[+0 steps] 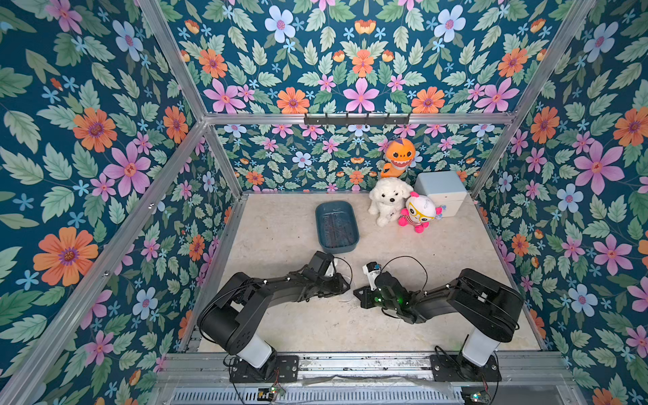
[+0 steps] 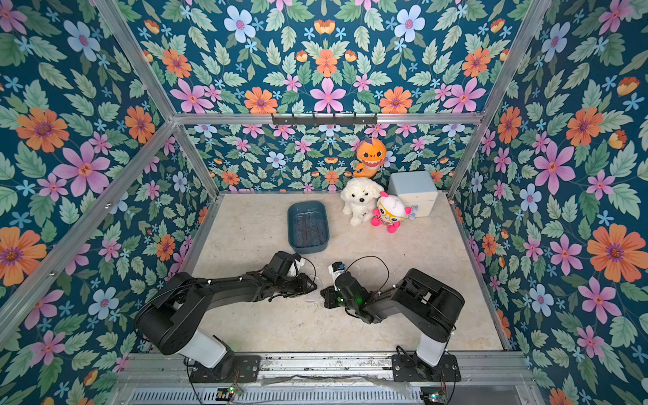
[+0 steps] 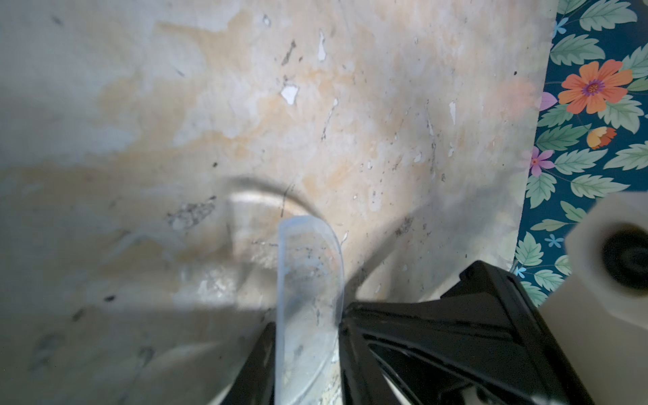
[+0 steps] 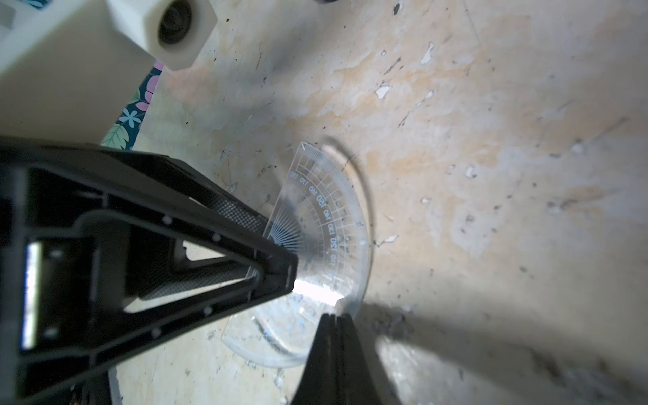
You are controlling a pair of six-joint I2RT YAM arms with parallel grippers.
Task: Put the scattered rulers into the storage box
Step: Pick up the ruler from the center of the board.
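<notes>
Where 3 plush toys (image 1: 389,200) cluster, storage box (image 1: 338,248) neighbours.

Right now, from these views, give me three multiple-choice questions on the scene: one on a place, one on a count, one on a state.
1. Where is the storage box? A on a shelf; B on the table beside the white plush dog; C on a chair.
2. How many plush toys are there? A two; B three; C five.
3. What is the right gripper doing? A wide open; B shut on a pencil; C shut on the protractor.
Answers: 1 B, both top views show it by the dog. 2 B, the dog, the orange plush, the pink plush. 3 C, in the right wrist view its fingers pinch the protractor's rim.
</notes>
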